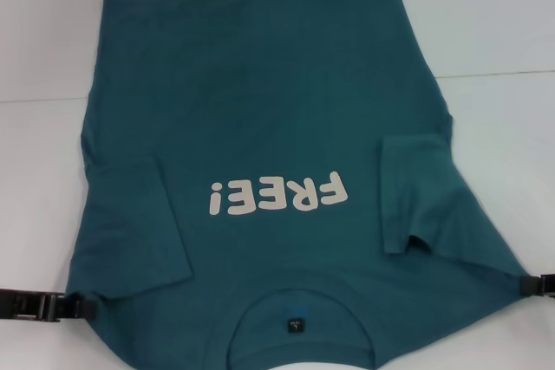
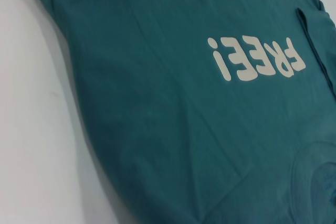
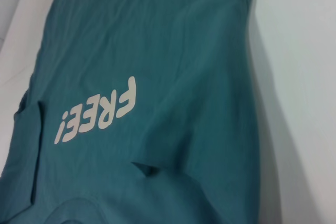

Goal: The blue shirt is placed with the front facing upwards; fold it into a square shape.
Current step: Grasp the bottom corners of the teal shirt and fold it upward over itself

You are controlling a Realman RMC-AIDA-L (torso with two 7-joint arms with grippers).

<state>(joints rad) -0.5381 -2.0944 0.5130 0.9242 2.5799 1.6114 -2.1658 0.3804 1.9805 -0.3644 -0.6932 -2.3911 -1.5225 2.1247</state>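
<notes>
White tabletop (image 1: 503,23) bears the blue shirt (image 1: 269,119), soft cotton, print up, collar toward the robot, hem away; left gripper (image 1: 82,305) and right gripper (image 1: 531,284) each pinch a shoulder edge.

We see only our gripper ends in the head view. Our left gripper (image 1: 74,306) is black, blocky, with a lighter rectangular section. Our right gripper (image 1: 531,284) shows as a small black piece.
</notes>
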